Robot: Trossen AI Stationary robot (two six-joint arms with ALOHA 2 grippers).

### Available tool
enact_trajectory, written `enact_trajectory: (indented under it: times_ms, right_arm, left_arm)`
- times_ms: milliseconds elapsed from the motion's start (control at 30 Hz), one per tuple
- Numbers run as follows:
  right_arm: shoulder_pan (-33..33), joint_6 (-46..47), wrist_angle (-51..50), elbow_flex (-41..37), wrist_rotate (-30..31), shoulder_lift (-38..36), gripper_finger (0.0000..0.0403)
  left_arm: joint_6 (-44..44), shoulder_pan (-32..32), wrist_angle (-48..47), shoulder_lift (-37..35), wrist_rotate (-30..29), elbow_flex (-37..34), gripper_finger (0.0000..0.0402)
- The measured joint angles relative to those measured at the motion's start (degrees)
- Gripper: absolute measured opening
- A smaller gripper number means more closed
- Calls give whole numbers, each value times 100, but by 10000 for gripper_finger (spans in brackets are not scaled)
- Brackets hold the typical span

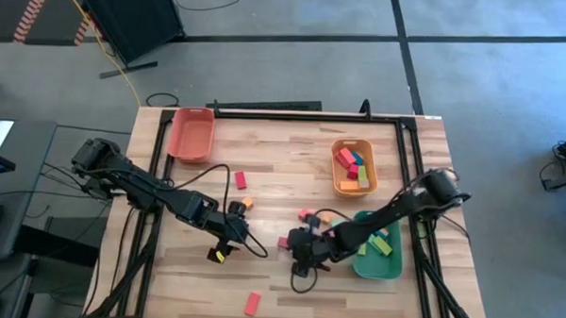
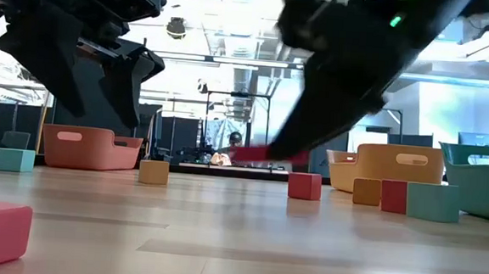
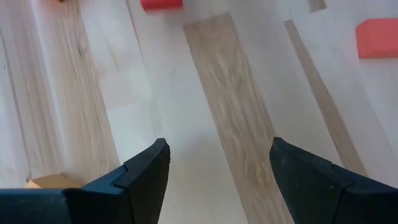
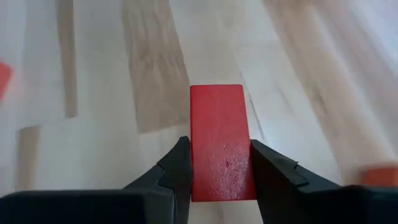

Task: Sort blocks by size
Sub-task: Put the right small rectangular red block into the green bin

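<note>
Right jaws: my right gripper (image 4: 219, 168) is clamped on a red block (image 4: 219, 140), one finger pressed to each long side; the block sticks out forward past the fingertips (image 4: 180, 163).
Right jaws, place: over the middle of the surface (image 1: 292, 169), just left of the green tray (image 1: 378, 264), with the block lifted clear of the wood in the low view.
Left jaws: my left gripper (image 3: 217, 165) is spread wide and holds nothing; only bare wood shows between the fingers.
Left jaws, place: left of centre, above the surface, near a small orange block (image 1: 247, 203).
Loose blocks: a red one (image 1: 240, 180) left of centre, a pink one (image 1: 252, 303) near the front edge, a few more clustered by my right arm.
Trays: the orange tray (image 1: 337, 175) and the green tray each hold several blocks; the red-orange tray (image 1: 191, 134) sits at the back left.
</note>
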Motion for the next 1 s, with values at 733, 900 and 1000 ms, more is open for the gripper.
enact_trajectory:
  times_ms: [733,900,1000]
  right_arm:
    - [2536,6093,-6310,8,-390,-2142,155]
    - [2710,6445,-6305,-28,-435,-1886,155]
    - [2699,6524,-6330,-104,-678,-1686,169]
  left_arm:
    - [100,2,1329,0,-17,-676,265]
    - [79,2,1537,0,-15,-780,265]
    - [73,2,1611,0,-13,-785,265]
